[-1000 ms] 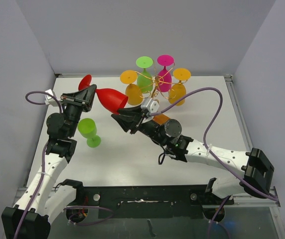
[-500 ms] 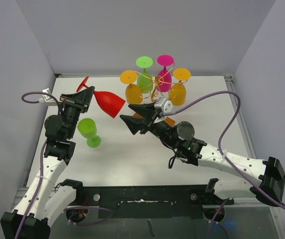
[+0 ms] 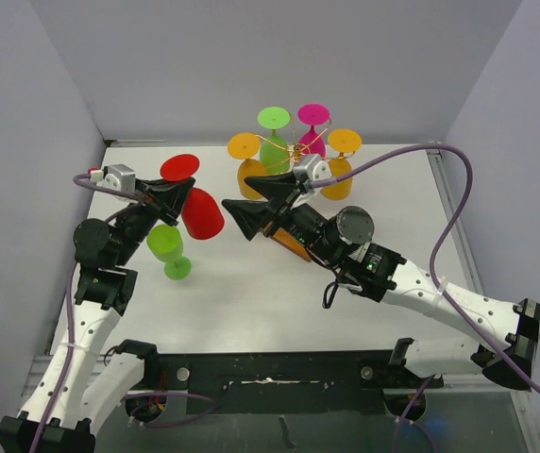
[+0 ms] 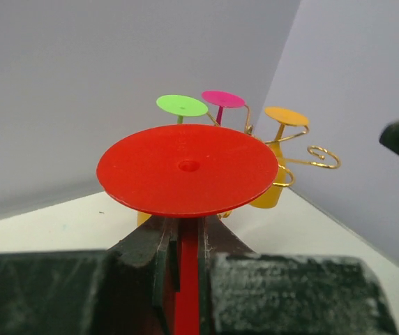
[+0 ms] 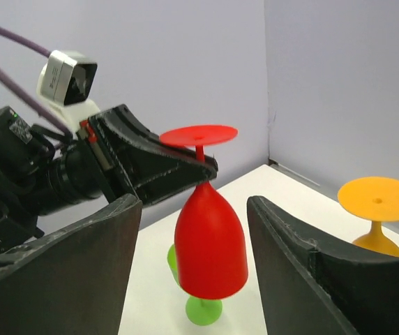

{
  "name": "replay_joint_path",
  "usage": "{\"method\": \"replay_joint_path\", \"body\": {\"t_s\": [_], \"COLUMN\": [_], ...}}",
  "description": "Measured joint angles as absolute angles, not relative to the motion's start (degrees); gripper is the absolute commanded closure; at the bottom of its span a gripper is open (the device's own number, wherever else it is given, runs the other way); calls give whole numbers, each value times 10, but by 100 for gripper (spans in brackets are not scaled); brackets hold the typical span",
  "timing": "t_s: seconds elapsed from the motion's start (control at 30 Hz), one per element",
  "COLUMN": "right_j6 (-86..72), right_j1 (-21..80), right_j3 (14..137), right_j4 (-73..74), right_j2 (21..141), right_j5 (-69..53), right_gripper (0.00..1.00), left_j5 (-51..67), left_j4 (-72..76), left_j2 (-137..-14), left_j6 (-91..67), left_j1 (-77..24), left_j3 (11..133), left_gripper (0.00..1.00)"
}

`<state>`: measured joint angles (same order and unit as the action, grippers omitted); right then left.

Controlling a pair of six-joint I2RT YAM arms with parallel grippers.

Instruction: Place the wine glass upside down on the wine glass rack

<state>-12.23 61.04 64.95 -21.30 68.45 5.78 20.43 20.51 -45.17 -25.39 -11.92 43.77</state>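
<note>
Letting go: the right fingers (image 5: pixel 81 265) spread wide over the last second and now stand released to the right of the red bowl, touching nothing. A second ago they were near closed on that bowl, with the wine glass (image 3: pixel 201 213) lying roughly sideways between the two arms. Now the glass is turned foot up and bowl down, and only the left fingers (image 4: pixel 144 244) hold it, clenched on the stem just under the red foot disc.

The glass hangs clear of the bench (image 3: pixel 251 283), in the far-left part of the scene and left of the wine glass rack (image 3: pixel 295 153). The open right fingers sit between the glass and the rack. The right arm has also swung farther and to the right, so its wrist now covers part of the rack's base.

Four glasses already hang on the rack foot up: two orange, one green, one magenta. A spare green glass (image 3: pixel 168 250) stands on the bench just near of the red one.

Judgement: the regrasp isn't done yet, but the glass is already inverted. What's left is passing it to the right fingers, carrying it right and sliding the stem into a free scroll arm (image 4: pixel 323 155). The right arm probably has to come in first to take the glass.
</note>
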Motion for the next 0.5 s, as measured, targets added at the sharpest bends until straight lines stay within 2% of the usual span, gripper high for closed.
{"method": "replay_joint_path", "body": {"t_s": [0.27, 0.5], "right_j6": [-171, -205], "right_j1": [607, 603], "right_j3": [731, 776], "right_j4": [-152, -100], "right_j2": [728, 762], "right_j5": [49, 42], "right_gripper": [33, 32], "left_j5": [324, 379], "left_j4": [232, 252], "left_j2": [-440, -439], "left_j6": [-156, -128], "left_j1": [-119, -120], "left_j3": [431, 417], "left_gripper": [100, 100]}}
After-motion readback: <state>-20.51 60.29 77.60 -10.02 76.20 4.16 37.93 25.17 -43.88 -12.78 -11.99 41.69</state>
